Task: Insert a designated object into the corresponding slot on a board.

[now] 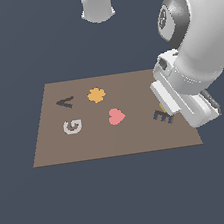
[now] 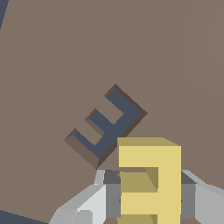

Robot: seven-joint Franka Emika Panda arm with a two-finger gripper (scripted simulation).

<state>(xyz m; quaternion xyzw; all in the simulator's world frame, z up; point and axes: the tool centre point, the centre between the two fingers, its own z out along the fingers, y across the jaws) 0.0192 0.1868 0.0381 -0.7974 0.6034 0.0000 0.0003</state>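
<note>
**Yellow E in the jaws, just beside its slot**

I see my gripper [image 2: 148, 192] clamped on the yellow E [image 2: 151, 181], grey fingers [image 2: 111, 199] pressing both sides. The E-shaped recess [image 2: 107, 127] lies just beside it, unfilled. In the exterior view it sits at the board [image 1: 64, 151]'s right edge, the grey G [image 1: 72, 126] far left.

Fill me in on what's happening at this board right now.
A Panda arm's end effector is shut on a yellow E block and holds it above the brown board, close to the dark E-shaped slot. The block is not yet in the slot and looks rotated relative to it. Elsewhere on the board sit a grey G, a pink heart, an orange flower shape and a V-shaped recess.
</note>
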